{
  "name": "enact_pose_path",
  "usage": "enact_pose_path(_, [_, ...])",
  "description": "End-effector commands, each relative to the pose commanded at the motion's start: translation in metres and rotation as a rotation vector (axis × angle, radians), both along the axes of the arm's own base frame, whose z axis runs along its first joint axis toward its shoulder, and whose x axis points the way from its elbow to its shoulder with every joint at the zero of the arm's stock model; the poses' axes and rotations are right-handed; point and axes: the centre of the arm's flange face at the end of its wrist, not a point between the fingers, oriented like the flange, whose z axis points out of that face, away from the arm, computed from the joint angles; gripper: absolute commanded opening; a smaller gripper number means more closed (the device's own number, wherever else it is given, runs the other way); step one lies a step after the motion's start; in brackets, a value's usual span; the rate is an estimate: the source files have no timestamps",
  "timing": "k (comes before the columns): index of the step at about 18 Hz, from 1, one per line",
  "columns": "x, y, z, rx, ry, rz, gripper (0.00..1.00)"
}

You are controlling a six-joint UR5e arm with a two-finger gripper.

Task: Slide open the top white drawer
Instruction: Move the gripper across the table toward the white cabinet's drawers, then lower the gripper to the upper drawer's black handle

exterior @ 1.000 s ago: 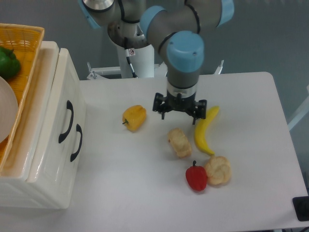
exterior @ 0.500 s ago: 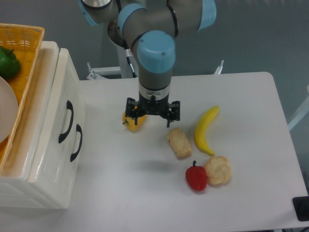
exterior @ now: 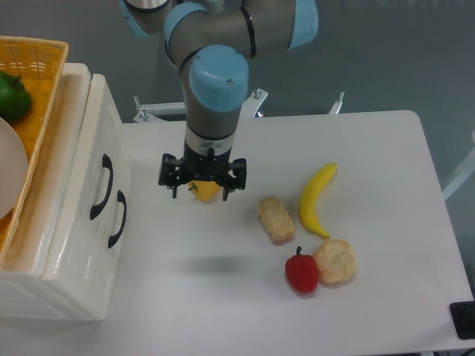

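The white cabinet stands at the table's left edge, its front facing right. The top white drawer (exterior: 105, 141) is shut, flush with the lower drawer (exterior: 96, 259). Its black curved handle (exterior: 102, 186) sits just above and left of the lower drawer's handle (exterior: 117, 219). My gripper (exterior: 201, 182) hangs over the table to the right of the cabinet, a clear gap from the top handle. It points down, open and empty. In the camera's view it is in front of a yellow pepper (exterior: 205, 192), most of which it hides.
An orange wicker basket (exterior: 41, 67) on the cabinet holds a green pepper (exterior: 12, 96) and a white plate (exterior: 9, 178). On the table lie a bread piece (exterior: 275, 218), a banana (exterior: 315, 199), a red pepper (exterior: 302, 271) and a second bread piece (exterior: 335, 261).
The arm has swept left across the table, from beside the banana to in front of the yellow pepper in the camera's view, closer to the cabinet. The gripper stayed open. The drawers have not moved.
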Motion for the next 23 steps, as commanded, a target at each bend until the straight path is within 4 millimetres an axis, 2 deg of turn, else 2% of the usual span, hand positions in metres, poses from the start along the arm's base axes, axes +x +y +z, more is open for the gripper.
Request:
enact_pose_path(5, [0.019, 0.008, -0.001, 0.022, -0.079, 0.0, 1.0])
enact_pose_path(10, [0.026, 0.007, -0.001, -0.004, -0.117, 0.023, 1.0])
enact_pose_path(23, [0.031, 0.012, 0.001, 0.042, -0.206, 0.084, 1.0])
